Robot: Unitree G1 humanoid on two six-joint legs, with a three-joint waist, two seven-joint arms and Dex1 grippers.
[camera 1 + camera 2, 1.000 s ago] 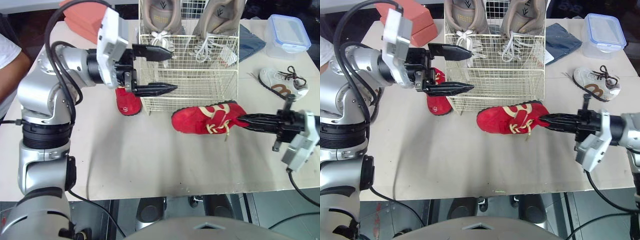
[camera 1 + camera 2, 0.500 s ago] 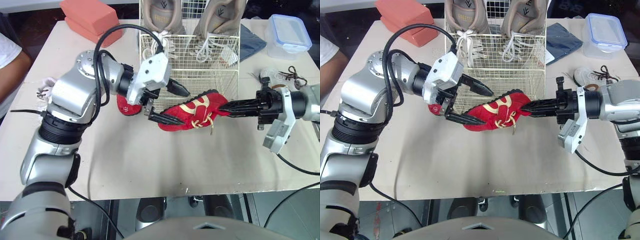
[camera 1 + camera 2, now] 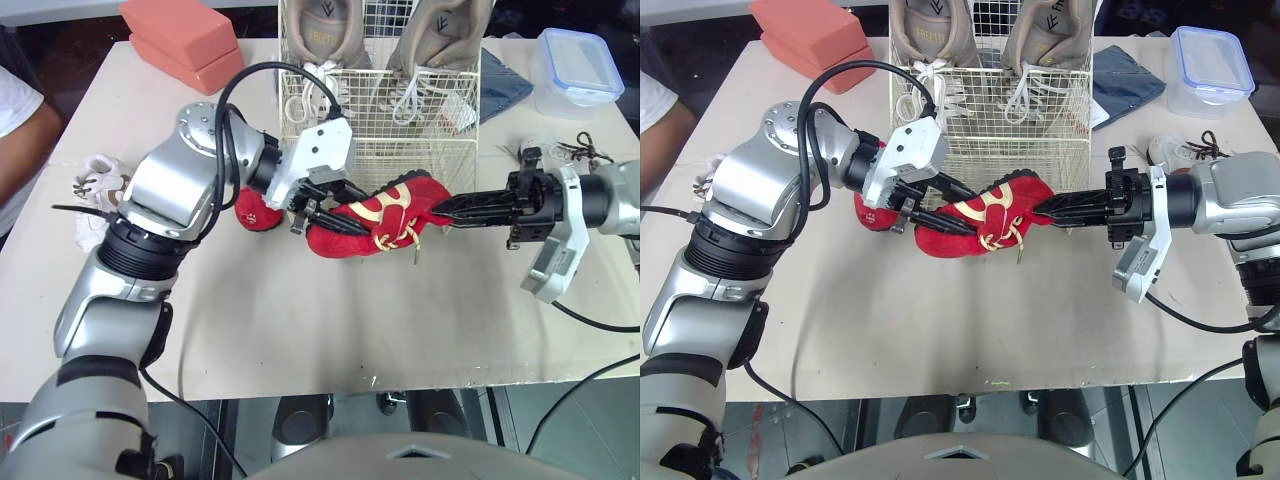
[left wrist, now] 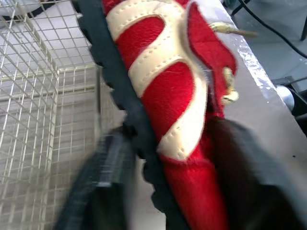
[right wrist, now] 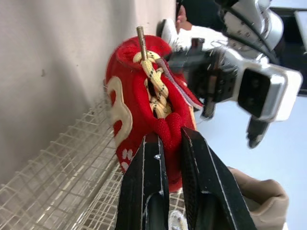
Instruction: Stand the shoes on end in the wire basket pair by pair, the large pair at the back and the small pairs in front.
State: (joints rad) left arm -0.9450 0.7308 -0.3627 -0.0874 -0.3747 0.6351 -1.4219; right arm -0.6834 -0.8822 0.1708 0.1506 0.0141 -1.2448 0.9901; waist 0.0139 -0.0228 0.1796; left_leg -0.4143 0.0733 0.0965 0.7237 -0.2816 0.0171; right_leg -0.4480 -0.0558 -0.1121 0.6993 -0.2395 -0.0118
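On the pale table, just in front of the wire basket, a red shoe with cream stripes and cream laces is held between both grippers. Its long axis runs left to right along the basket's front wall, with the toe pointing to the robot's left and the heel to the right. The heel is raised higher than the toe. The shoe is turned on its side, so the black sole faces the basket and the laces face the near edge. Whether the toe rests on the table cannot be told.

The toe end is gripped by the left gripper, with one black finger pressed on the sole and the other on the upper. The heel collar is pinched between the closed fingers of the right gripper, which reaches in from the right.

A second red shoe lies just behind the left gripper, beside the basket's front left corner. A small white shoe is seen at the table's left edge, and another white shoe with brown laces lies on the right, behind the right arm.

At the back of the basket, two large tan sneakers are stood on end side by side, laces hanging forward. A blue cloth and a lidded plastic container are placed to the far right, and orange blocks to the far left.
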